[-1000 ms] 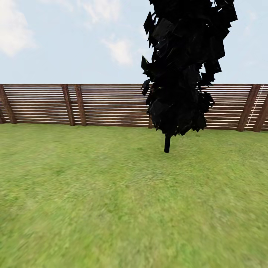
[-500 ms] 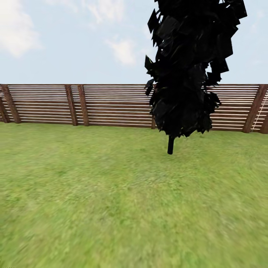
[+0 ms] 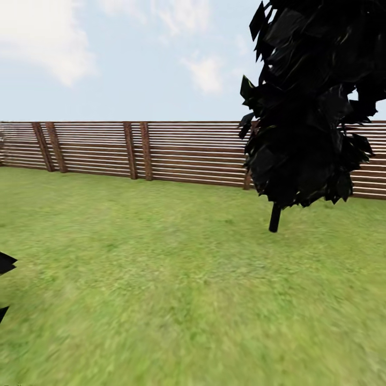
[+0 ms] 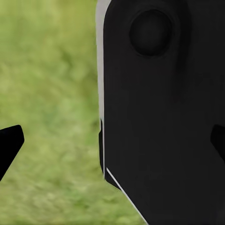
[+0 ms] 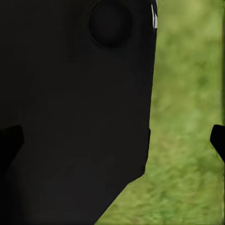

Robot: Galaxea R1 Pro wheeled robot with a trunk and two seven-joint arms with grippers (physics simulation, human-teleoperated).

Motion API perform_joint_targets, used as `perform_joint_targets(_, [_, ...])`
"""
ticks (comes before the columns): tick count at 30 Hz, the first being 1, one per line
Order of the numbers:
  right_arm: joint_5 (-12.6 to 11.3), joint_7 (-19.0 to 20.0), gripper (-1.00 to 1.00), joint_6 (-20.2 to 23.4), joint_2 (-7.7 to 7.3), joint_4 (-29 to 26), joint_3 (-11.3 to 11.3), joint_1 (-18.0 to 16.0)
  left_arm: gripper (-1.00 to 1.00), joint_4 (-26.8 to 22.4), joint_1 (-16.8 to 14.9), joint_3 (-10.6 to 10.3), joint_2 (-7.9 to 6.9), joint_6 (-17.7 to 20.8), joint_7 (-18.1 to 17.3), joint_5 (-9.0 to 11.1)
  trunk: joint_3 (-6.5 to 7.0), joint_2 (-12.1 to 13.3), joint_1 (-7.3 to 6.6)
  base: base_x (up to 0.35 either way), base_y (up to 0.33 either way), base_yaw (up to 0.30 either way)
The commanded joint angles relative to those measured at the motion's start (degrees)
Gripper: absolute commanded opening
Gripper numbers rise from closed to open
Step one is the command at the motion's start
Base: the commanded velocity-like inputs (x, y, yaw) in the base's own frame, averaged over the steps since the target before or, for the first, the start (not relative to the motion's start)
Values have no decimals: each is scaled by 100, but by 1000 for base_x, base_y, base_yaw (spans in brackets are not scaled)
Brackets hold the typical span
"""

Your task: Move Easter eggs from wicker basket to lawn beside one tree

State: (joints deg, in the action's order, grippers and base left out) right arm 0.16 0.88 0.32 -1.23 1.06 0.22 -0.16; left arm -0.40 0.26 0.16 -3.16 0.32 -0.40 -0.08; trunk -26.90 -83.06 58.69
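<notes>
Head view: one tree, one fence, lawn; both wrists' fingers spread.

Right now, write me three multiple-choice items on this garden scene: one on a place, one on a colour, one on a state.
1. Where does the tree stand in the head view?
A. at the right, on the lawn in front of the fence
B. at the far left, behind the fence
C. in the middle, on grey paving

2. What colour is the fence?
A. white
B. brown
C. blue

3. What do the left gripper's fingers hold in the left wrist view?
A. a yellow egg
B. a basket handle
C. nothing; blurred grass and a dark robot part show between them

Answers:
1. A: its trunk rises from the lawn right of centre, with the slats behind it.
2. B: brown horizontal slats on darker brown posts.
3. C: the finger tips stand wide apart at the picture's edges with no object between them.
</notes>
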Motion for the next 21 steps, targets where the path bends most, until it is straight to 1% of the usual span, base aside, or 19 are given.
perform_joint_targets(1, [2,9,100,3,-1,1,3,-2,100,-4,0,2,0,3,-4,-1,-3,-2,4,330,0,291])
perform_joint_targets(21, [11,9,100,-14,-9,-1,4,-2,100,-9,0,2,-14,3,-4,-1,-3,-2,4,333,0,291])
